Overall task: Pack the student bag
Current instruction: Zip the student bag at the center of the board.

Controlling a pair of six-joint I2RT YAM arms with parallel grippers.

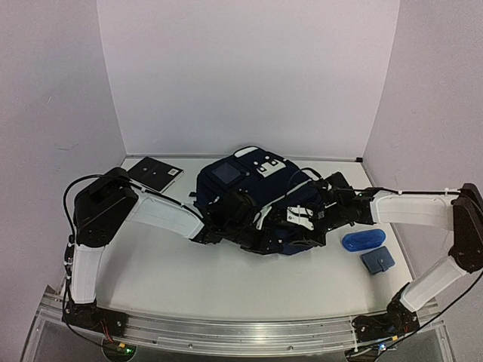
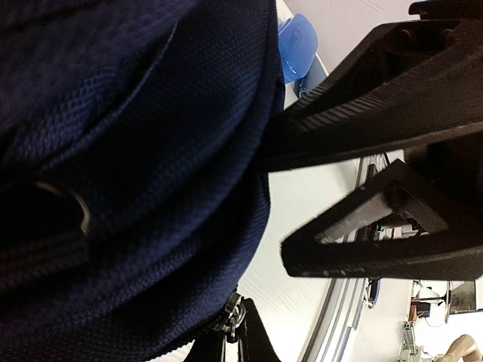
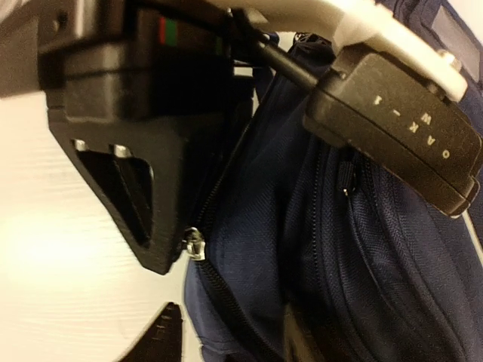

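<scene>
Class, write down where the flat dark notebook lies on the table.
In the top view, the notebook lies in the far left corner of the table, just left of the backpack.

Flat dark notebook: lies at the far left corner of the white table (cover detail too small to make out).
Translucent blue oval case: lies on its side at the table's right.
Small dark-blue pouch: flat, just beside the case on its near side.
Aluminium rail: runs along the table's near edge.
Plain pale walls: enclose the back and both sides.
</scene>
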